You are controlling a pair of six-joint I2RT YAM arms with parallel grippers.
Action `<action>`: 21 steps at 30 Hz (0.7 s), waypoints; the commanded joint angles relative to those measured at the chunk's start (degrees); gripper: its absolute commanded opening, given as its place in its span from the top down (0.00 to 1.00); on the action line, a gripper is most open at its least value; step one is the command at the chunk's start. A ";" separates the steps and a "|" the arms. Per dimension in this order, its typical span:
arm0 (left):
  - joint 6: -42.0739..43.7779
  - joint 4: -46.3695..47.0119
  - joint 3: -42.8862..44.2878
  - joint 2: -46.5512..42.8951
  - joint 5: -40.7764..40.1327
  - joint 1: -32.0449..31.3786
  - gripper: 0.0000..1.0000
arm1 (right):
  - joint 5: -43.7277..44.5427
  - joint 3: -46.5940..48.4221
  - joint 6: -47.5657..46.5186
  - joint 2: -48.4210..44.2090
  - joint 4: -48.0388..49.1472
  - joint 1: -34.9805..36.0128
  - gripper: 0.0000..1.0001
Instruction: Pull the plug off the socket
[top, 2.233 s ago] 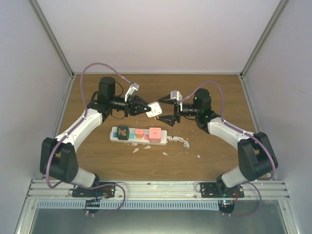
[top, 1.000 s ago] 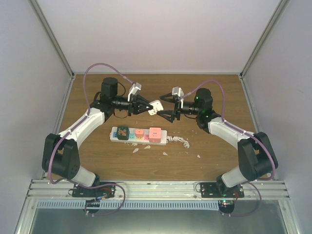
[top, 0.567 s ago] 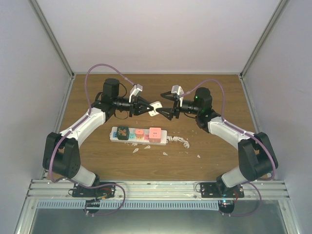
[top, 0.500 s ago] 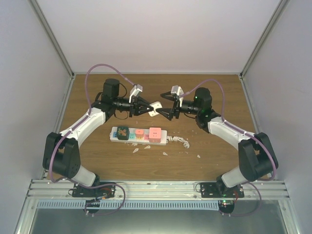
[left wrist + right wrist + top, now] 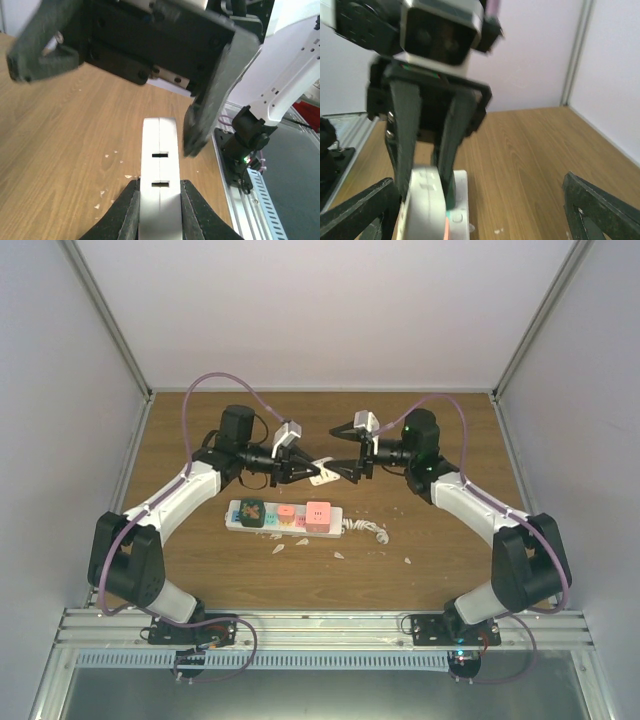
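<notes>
Both my grippers hung in the air over the far half of the wooden table [image 5: 230, 565], pointing at each other with their tips close together. My left gripper [image 5: 308, 472] was clamped on the plug [image 5: 321, 474], a flat white piece. In the left wrist view its black fingers [image 5: 125, 210] pressed the two long sides of the plug, and the free end stuck out ahead of them, showing two short dark slots in its upper face.

My right gripper [image 5: 340, 454] had its jaws spread wide and held nothing. From its own camera the two dark fingers [image 5: 360, 207] stood at the outer edges of the view, with the left gripper and the plug facing me low on the left side of the gap. In the left wrist view one right finger came down just beside the free end of the plug, while the other stood well off to the opposite side. Whether that nearer finger touched the plug I could not tell.

Nearer to my bases the socket [image 5: 285, 516] lay flat on the table, well apart from the plug and below it. It was a long white strip with pink squares along its top and a dark green piece [image 5: 252, 510] on the outlet at the end away from the cord. The short white cord [image 5: 368, 530] lay bunched at the other end. A few white scraps [image 5: 280, 547] were scattered on the wood just in front of the socket.
</notes>
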 commanded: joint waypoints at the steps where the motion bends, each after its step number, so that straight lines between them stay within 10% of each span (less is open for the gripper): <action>1: -1.07 -0.87 1.87 -0.72 1.68 -0.46 1.00 | -10.52 3.32 -4.16 -0.55 -2.42 0.52 0.11; 21: 1.98 -3.74 2.54 -1.83 2.89 0.92 1.00 | 5.43 5.44 -9.29 1.91 -10.83 1.49 0.16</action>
